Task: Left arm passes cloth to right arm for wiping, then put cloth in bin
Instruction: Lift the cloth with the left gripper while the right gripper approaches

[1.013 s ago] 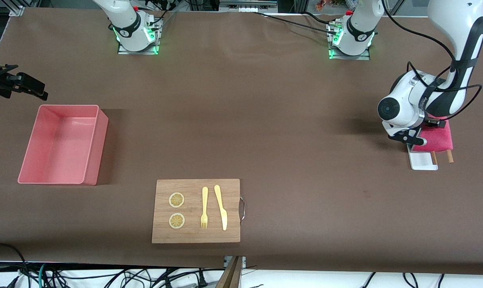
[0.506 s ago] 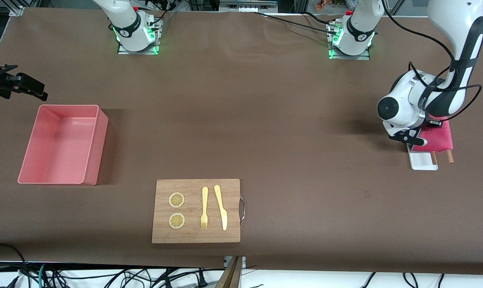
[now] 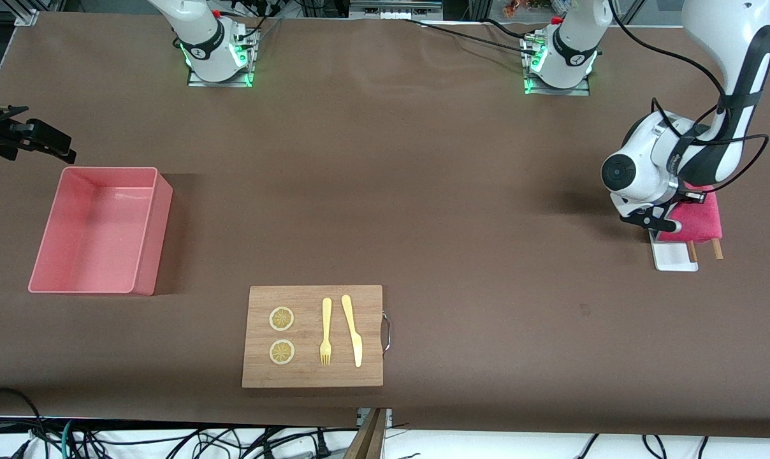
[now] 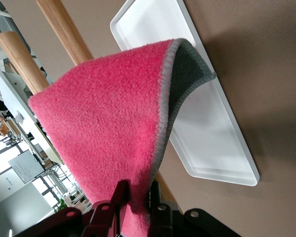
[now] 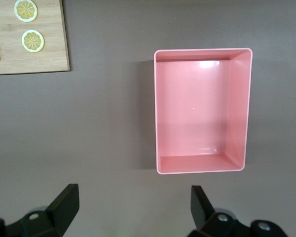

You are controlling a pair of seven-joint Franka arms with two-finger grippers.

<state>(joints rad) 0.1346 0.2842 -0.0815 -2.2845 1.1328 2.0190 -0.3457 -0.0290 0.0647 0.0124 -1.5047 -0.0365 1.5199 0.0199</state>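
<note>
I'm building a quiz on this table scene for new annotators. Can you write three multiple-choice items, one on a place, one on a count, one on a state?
1. Where is the cloth?
A. in the bin
B. on the cutting board
C. draped on wooden rods above the white tray, in the left gripper

2. How many lemon slices lie on the cutting board?
A. one
B. two
C. four

3. What state is the bin in?
A. empty
B. holding the cloth
C. tipped on its side

Answers: 1 C, the left wrist view shows its fingers pinching the cloth's edge. 2 B, two slices beside the fork. 3 A, only bare pink floor shows under the open right gripper.
</note>
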